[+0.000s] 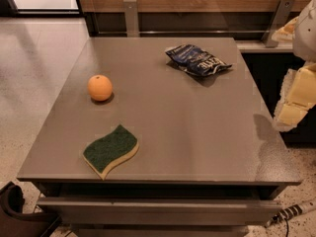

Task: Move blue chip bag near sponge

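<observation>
The blue chip bag (197, 59) lies flat and wrinkled on the far right part of the grey table (187, 127). The sponge (110, 149), green on top with a pale yellow base, lies near the table's front left edge. My gripper (295, 100) hangs at the right edge of the view, beyond the table's right side, lower and to the right of the bag. It touches nothing. The bag and the sponge are far apart, on a diagonal across the table.
A round orange fruit (99, 87) sits on the left part of the table, behind the sponge. A wooden wall with metal brackets (131, 15) runs behind the table. A dark object (15, 209) lies on the floor at the front left.
</observation>
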`<state>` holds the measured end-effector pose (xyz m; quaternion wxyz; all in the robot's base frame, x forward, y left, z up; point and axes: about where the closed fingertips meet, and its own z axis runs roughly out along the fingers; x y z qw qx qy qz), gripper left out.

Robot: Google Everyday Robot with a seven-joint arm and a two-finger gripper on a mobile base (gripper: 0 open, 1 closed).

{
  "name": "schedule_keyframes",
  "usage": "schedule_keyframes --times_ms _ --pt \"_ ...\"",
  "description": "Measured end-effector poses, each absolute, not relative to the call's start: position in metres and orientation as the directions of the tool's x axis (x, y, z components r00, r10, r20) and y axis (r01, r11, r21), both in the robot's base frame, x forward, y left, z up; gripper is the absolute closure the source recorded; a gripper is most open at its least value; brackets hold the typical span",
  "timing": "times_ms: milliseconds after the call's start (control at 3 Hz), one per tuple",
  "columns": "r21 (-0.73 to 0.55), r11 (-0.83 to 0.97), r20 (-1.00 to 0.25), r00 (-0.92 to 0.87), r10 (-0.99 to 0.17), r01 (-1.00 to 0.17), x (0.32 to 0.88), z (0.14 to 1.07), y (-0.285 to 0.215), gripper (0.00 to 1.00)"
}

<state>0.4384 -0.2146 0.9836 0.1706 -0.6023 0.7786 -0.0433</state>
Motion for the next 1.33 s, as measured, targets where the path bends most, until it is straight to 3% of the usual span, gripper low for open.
schedule_keyframes --times_ms 667,1333 --pt "-0.28 0.297 -0.287 -0.216 -0.933 -0.913 0.489 1.0 -0.223 0.0" --pt "-0.235 0.499 -0.547 -0.311 -0.777 -0.834 0.608 0.999 -0.214 0.0"
